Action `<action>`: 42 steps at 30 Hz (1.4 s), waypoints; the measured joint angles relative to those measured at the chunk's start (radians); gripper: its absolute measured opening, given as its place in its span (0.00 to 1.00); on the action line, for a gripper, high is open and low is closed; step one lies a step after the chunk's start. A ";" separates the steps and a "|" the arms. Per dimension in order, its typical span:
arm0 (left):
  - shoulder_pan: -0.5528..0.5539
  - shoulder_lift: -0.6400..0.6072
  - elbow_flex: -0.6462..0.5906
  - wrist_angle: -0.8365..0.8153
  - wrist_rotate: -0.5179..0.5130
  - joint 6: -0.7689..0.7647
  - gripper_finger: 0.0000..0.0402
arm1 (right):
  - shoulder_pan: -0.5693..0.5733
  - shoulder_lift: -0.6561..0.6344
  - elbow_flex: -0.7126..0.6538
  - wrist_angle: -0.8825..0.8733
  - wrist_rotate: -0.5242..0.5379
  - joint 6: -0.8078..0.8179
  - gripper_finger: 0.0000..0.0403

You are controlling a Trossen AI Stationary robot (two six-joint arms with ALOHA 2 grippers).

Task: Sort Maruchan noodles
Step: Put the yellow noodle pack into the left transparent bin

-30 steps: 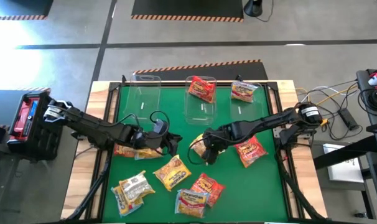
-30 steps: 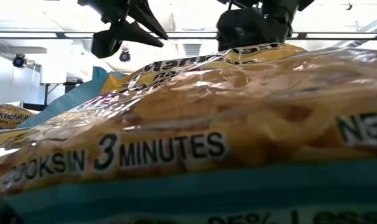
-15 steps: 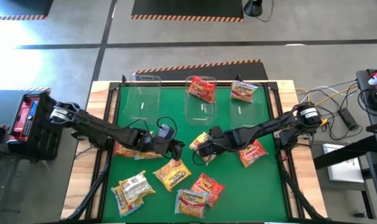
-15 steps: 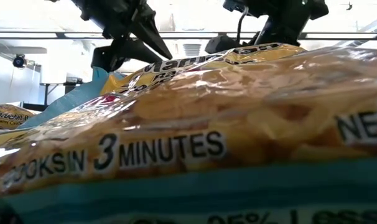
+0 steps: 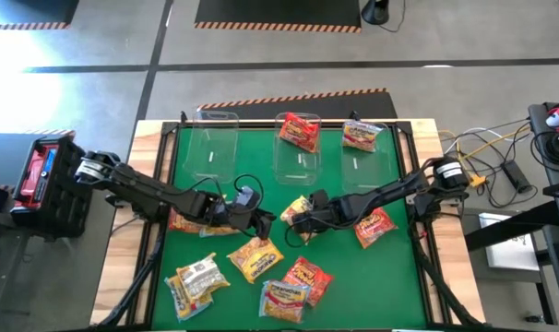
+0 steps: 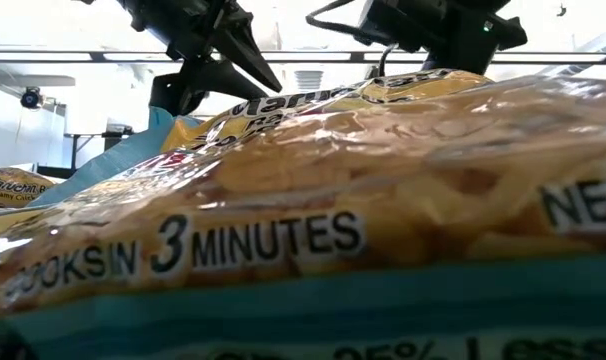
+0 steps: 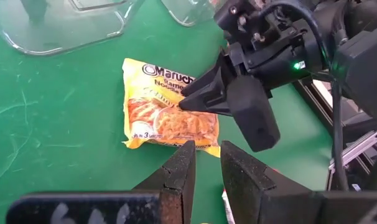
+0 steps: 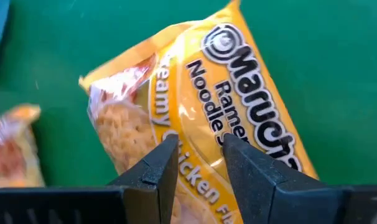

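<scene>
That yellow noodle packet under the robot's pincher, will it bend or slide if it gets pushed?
The yellow noodle packet would probably slide, since its wrapper looks shiny and it lies flat on the green mat. The wrapper's crinkled ends would likely flop, while the noodle block inside probably stays stiff and might crack under the right gripper.

Glossy crinkled plastic packet (image 8: 232,106) (matt fingers (image 8: 152,171))

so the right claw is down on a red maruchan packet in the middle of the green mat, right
Not quite: the packet is yellow, not red. The right wrist view shows the right claw down on a yellow Maruchan packet marked creamy chicken, and the high view places it mid-mat. The rest of what you said holds.
</scene>
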 joint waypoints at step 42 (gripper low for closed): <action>-0.009 0.100 0.000 0.025 0.018 -0.090 0.15 | 0.096 -0.009 0.037 -0.066 -0.111 0.036 0.31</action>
